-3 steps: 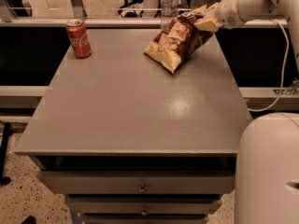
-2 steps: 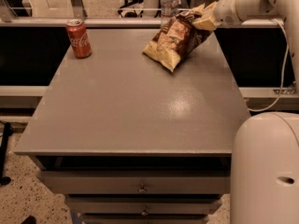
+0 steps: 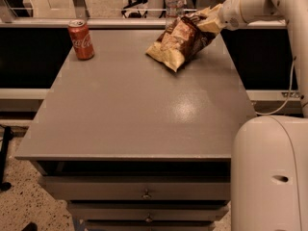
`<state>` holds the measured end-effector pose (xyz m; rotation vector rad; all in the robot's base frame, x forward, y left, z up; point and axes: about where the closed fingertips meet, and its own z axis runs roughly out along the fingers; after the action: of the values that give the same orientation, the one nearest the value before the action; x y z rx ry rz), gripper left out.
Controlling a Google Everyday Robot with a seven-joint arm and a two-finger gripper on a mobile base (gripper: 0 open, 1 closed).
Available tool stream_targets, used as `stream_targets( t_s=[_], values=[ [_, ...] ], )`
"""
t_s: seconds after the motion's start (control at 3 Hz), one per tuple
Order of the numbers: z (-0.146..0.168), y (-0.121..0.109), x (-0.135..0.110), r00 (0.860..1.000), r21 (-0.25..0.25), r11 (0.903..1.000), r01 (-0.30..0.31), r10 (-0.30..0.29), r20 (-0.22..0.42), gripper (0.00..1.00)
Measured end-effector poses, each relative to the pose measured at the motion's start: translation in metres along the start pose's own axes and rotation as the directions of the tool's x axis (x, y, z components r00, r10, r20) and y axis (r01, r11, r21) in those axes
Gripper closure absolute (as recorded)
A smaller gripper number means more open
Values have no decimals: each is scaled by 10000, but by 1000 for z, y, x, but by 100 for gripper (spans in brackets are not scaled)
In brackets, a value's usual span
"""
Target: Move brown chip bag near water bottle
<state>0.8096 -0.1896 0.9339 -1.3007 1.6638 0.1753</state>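
The brown chip bag (image 3: 182, 42) lies tilted at the far right of the grey table, its pale yellow lower end resting on the top and its upper end raised. My gripper (image 3: 208, 20) comes in from the right and is opening at the bag's upper right end. The water bottle (image 3: 174, 4) stands at the table's far edge just behind the bag, its lower part hidden by the bag.
A red Coca-Cola can (image 3: 81, 39) stands at the far left of the table (image 3: 144, 114). Drawers (image 3: 144, 194) are under the front edge. My white robot arm (image 3: 272, 177) fills the lower right. A rail runs behind the table.
The bag and gripper have shifted slightly left toward the bottle; the can has not moved.
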Motion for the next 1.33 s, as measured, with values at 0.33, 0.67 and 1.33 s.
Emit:
stream_targets(
  t_s=[0.33,0.67,1.33],
  values=[
    [13,2,6,9999,-162,9998,-65,64,-98,53],
    [20,4,10,9998,-279,9995,-118,114,-166,22],
    [15,3,18,9994,-309,9993,-200,192,-271,0]
  ],
)
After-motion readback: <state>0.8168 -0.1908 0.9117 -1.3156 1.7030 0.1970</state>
